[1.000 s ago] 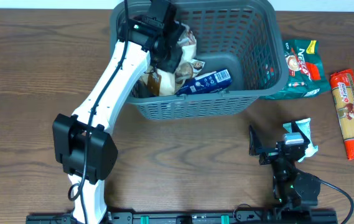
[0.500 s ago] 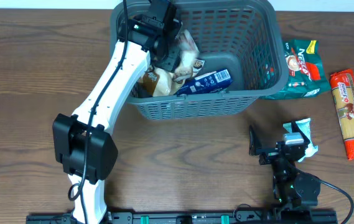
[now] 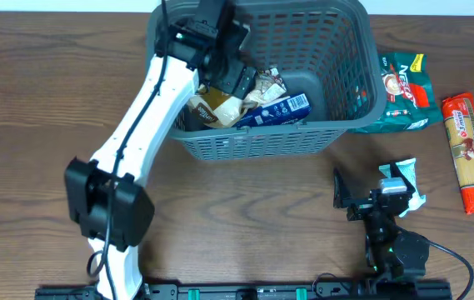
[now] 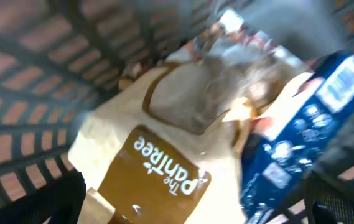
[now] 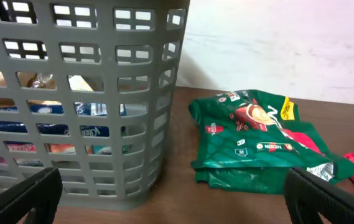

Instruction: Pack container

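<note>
The container [image 3: 349,50], a dark grey lattice basket, stands at the back centre of the table. My left gripper [image 3: 237,77] hangs inside it, open, with nothing between its fingers. Just below it lie a cream and brown "The Pantree" packet [image 3: 216,108] and a blue packet [image 3: 276,110]. In the left wrist view the cream packet [image 4: 164,155] fills the middle, the blue packet [image 4: 301,130] lies to its right, and the open gripper [image 4: 195,211] hovers over both. My right gripper [image 3: 370,187] rests open near the front edge, facing the container [image 5: 102,93].
A green coffee packet [image 3: 403,92] lies against the basket's right side, also seen in the right wrist view [image 5: 251,137]. A red pasta packet [image 3: 470,152] lies at the far right. A small white and teal packet [image 3: 408,185] sits beside my right gripper.
My left gripper has opened and let go of the cream packet, which now lies in the basket beside the blue packet. The right arm has not moved.
</note>
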Available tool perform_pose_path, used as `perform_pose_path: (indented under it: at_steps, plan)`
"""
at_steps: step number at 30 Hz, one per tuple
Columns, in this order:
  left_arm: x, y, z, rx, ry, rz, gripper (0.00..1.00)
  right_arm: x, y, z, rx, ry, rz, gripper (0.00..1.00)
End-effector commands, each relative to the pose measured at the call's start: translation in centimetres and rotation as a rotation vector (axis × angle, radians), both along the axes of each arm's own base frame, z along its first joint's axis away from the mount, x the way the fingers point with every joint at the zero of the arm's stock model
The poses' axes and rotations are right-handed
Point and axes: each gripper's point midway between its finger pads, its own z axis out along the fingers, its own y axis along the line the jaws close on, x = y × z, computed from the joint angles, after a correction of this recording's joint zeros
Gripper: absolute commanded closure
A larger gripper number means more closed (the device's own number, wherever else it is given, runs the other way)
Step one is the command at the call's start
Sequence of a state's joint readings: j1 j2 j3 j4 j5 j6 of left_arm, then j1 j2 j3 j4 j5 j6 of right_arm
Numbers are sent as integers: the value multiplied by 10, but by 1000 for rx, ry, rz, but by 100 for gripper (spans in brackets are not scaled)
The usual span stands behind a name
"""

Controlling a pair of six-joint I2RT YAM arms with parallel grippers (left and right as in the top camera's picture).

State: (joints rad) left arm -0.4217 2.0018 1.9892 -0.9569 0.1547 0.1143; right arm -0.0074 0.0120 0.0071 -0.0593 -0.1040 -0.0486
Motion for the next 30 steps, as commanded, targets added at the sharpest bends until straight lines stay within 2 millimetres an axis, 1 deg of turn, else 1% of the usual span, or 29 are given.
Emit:
perform_pose_path:
  at_steps: [1,4,5,6,7,8,9,11,12,15,17,19,20,22,26,27,30]
  plan:
    - [-6,-3,92,-92,-204,-48,6,0,-2,0,-12,-2,-7,1]
    - [-15,4,145,-116,-338,-71,7,0,-2,0,-12,-2,-7,1]
    - [-18,11,166,-120,-388,-52,7,0,-2,0,-12,-2,-7,1]
    - [-20,17,178,-118,-418,-36,7,0,-2,0,-12,-1,-7,1]
    - [-22,29,196,-111,-468,-5,7,0,-2,0,-12,-2,-7,1]
    - [-25,39,209,-104,-501,22,7,0,-2,0,-12,-1,-7,1]
    - [-27,51,221,-91,-536,56,7,0,-2,0,-12,-2,-7,1]
    - [-32,84,243,-48,-601,165,7,0,-2,0,-12,-2,-7,1]
    - [-35,101,250,-25,-621,226,7,0,-2,0,-12,-2,-7,1]
    - [-47,162,267,56,-664,468,7,0,-2,0,-12,-2,-7,1]
    - [-60,204,271,108,-667,644,7,0,-2,0,-12,-2,-7,1]
    - [-73,238,268,153,-650,791,7,0,-2,0,-12,-2,-7,1]
    - [-80,254,264,175,-630,857,7,0,-2,0,-12,-2,-7,1]
    - [-91,278,250,199,-567,953,7,0,-2,0,-12,-2,-7,1]
    - [-104,311,218,259,-431,1068,4,0,-2,0,-12,-2,-7,1]
    - [-106,317,213,276,-404,1083,2,0,-2,0,-12,-2,-7,1]
    - [-109,327,206,300,-370,1104,1,0,-2,0,-12,-2,-7,1]
